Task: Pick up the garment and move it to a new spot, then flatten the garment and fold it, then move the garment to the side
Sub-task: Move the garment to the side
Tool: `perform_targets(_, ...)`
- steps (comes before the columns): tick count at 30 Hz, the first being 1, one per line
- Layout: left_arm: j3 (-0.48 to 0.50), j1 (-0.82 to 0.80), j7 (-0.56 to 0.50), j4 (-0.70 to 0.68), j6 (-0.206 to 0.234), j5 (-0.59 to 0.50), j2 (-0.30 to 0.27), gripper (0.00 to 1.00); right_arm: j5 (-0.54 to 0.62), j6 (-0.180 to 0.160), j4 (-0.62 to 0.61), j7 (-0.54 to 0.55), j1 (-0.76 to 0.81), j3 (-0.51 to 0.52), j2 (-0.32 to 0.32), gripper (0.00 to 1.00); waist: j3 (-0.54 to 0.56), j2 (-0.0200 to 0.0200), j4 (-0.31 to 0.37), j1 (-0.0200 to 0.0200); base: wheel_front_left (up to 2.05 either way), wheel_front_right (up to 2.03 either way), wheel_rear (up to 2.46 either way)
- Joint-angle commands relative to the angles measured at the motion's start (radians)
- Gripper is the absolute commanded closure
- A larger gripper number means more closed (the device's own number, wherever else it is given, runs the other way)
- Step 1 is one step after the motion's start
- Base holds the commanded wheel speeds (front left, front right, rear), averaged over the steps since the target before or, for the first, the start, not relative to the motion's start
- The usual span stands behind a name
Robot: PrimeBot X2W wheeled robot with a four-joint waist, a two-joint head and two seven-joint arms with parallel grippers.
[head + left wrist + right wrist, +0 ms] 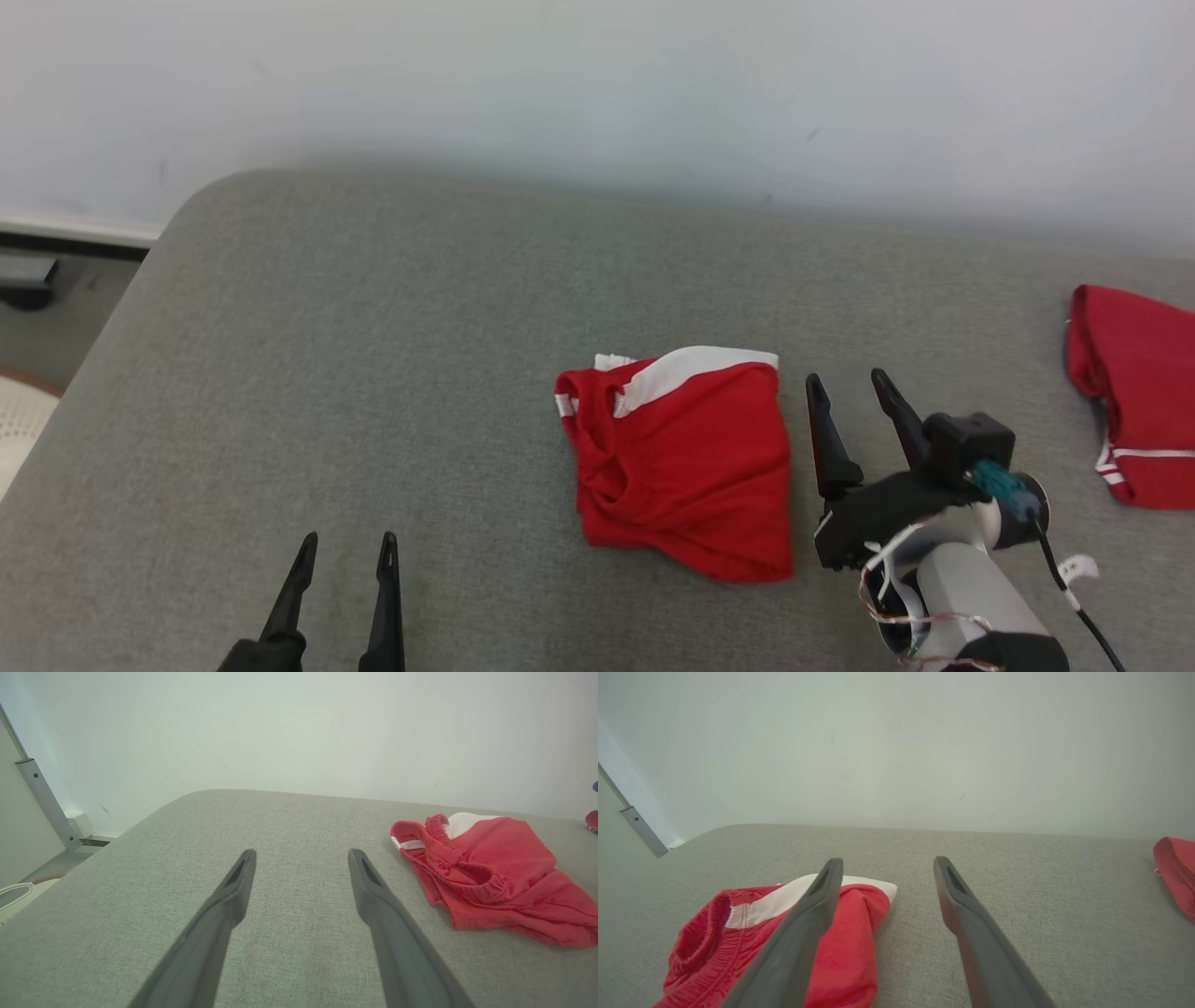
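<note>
The right hand [845, 376], fingers spread wide and holding nothing, sits just beside the folded red garment [681, 467] at its 3 o'clock. The left hand [349, 537], equally spread and empty, is well apart at 8 o'clock. The garment lies mid grey cushion [392, 355].

No readable text, label or number shows anywhere.

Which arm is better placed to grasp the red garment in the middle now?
Probably the right: the right gripper is open just beside the garment, while the left gripper is farther away.
</note>
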State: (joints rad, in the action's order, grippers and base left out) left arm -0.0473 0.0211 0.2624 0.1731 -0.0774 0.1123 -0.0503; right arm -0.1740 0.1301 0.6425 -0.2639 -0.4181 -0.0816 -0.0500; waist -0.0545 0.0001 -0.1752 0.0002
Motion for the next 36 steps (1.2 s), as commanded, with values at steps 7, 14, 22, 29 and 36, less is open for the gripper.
perform_targets(7,-0.052,-0.053,0.003,0.009,0.022,0.037,0.000,0.00,0.015,0.000,0.267,0.000,-0.144,-0.004,-0.001,0.00,-0.082,-0.0001,-0.092,-0.0002,0.00,0.00,0.00)
perform_targets(14,-0.064,-0.062,0.003,0.013,0.033,0.042,0.000,0.00,-0.027,0.000,0.390,0.001,-0.182,-0.040,-0.001,0.00,-0.093,-0.0001,-0.102,-0.0002,0.00,0.00,0.00)
perform_targets(22,-0.071,-0.069,0.003,0.019,0.037,0.046,0.000,0.00,-0.152,0.000,0.513,0.019,-0.199,-0.179,0.000,0.20,-0.087,-0.0001,-0.098,-0.0002,0.00,0.00,0.00)
perform_targets(29,-0.065,-0.067,0.003,0.009,0.047,0.061,0.000,0.00,-0.159,0.000,0.561,0.006,-0.251,-0.256,-0.002,1.00,-0.084,-0.0001,-0.076,-0.0002,0.00,0.00,0.00)
perform_targets(36,-0.051,-0.055,0.003,-0.003,0.041,0.075,0.000,0.00,-0.063,-0.001,0.523,-0.001,-0.319,-0.238,-0.086,1.00,-0.102,-0.0001,-0.006,-0.0002,0.00,0.00,0.00)
